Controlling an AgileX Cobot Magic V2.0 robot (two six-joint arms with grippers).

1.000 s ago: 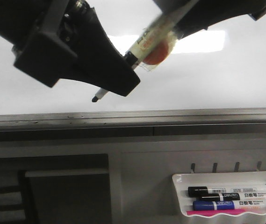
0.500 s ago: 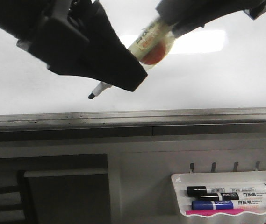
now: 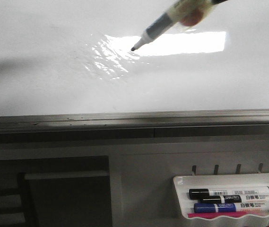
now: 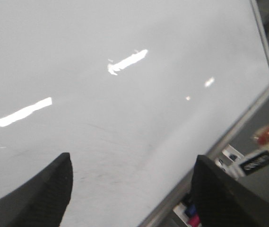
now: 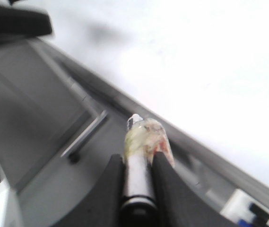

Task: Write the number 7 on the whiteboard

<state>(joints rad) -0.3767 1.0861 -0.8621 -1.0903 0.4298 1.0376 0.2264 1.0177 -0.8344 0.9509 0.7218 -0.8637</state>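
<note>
Your left gripper (image 4: 132, 189), which was blocking the front view half a second ago, is now gone from it; its wrist camera is showing the fingers spread wide with nothing between them, hanging over the whiteboard (image 4: 125, 94). Your right gripper (image 5: 138, 172) is clamping the marker (image 3: 165, 23), whose tip has shifted up to the rippled glare patch at the whiteboard's (image 3: 39, 71) middle. No number 7 is showing. The tray (image 3: 229, 179) below the board's lower right corner is holding markers with labels too small to read.
</note>
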